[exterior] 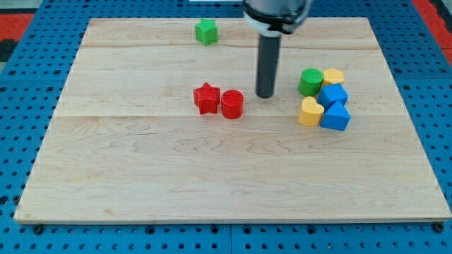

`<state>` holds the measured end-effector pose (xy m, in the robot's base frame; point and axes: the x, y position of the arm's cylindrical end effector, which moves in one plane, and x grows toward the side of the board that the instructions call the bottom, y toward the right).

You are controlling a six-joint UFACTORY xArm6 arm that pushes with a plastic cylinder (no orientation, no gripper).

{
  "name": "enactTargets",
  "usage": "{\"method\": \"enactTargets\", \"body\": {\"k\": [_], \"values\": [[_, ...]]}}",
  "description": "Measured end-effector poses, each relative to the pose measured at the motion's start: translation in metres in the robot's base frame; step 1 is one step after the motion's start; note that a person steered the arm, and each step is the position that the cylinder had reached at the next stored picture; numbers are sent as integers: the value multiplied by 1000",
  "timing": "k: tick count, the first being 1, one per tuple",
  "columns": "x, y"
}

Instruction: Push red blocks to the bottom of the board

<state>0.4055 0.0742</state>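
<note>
A: Where did my tip [265,95] stand?

B: Near the tabletop's [141,183] middle, just right of the red cylinder [232,104], which touched the red star [206,98]. Both sat well short of the bottom edge. There was no gripper, only a bare rod, so nothing was grasped.

A: How should the push have gone?

B: In my judgement, circle to the pair's top-edge side, centre on the seam between them, then drive straight down. Off-centre contact would likely split them. The green, yellow and blue cluster [325,99] by the right edge needed avoiding.
</note>
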Motion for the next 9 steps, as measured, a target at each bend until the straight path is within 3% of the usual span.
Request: {"method": "enactTargets", "body": {"k": [1,2,3,5,8,9], "values": [[33,0],[36,-32],[-8,-33],[-25,-62],[105,-63],[113,-14]]}}
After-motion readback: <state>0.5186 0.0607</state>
